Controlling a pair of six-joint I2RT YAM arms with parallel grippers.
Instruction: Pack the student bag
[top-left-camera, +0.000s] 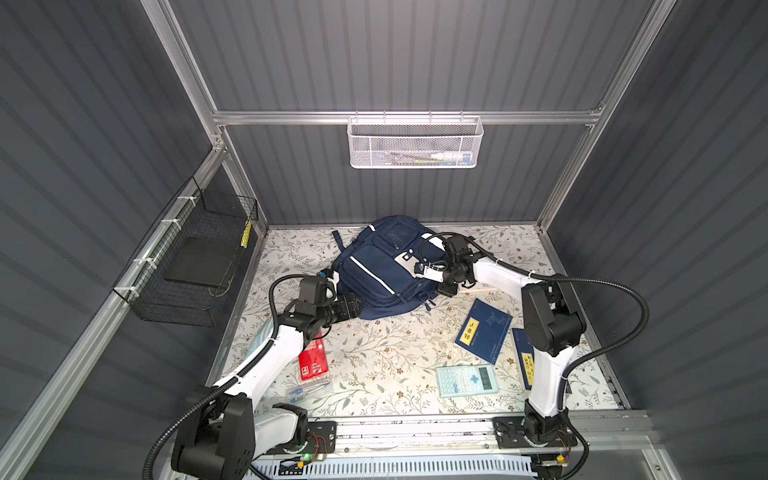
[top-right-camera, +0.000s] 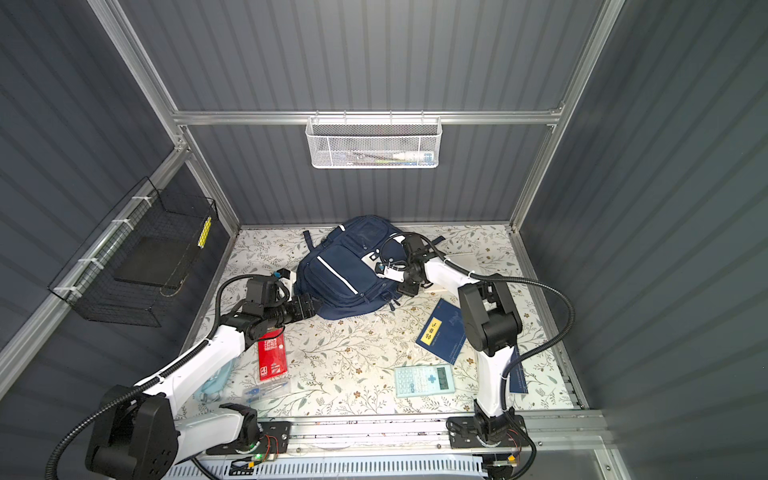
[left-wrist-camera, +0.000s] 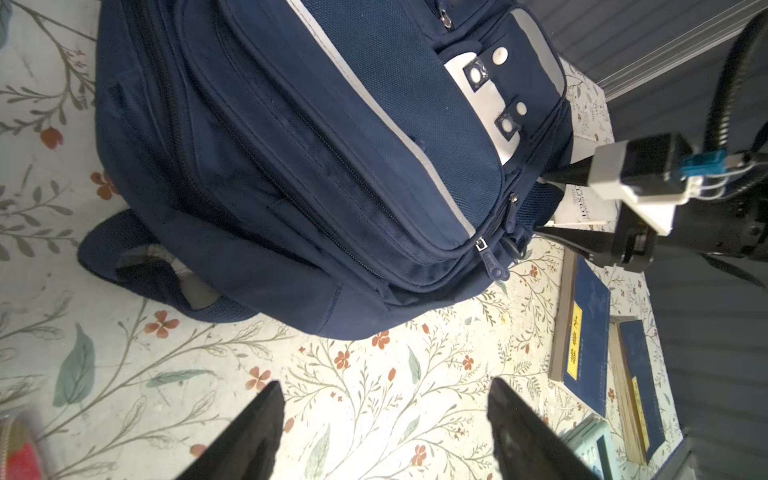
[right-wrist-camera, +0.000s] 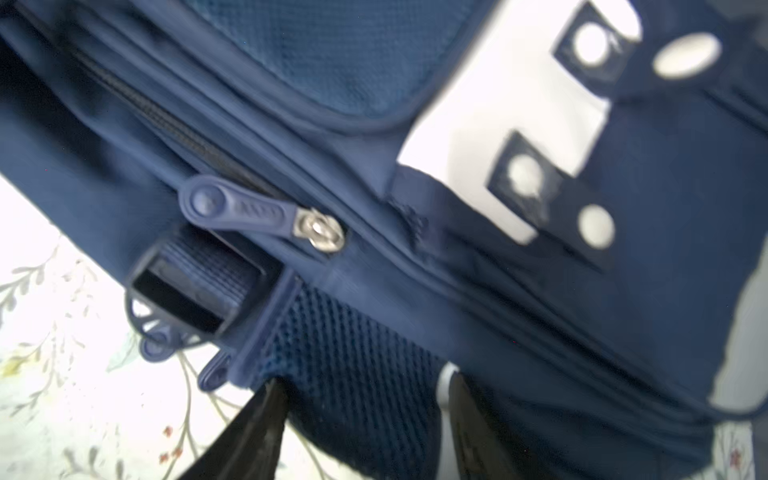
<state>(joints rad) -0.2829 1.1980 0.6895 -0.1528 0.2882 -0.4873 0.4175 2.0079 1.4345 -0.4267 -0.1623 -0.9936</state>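
Opening step: my left hand and right hand, spread empty, flank the zipped student bag; next, I should pinch its zipper pull.

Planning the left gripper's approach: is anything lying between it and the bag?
Nothing. In the left wrist view, only bare floral tabletop separates the open left gripper from the bag.

Bare floral table mid-front gives free passage between red packet at left and calculator, blue book at right; student bag blocks back centre, left gripper near it, right gripper against it.
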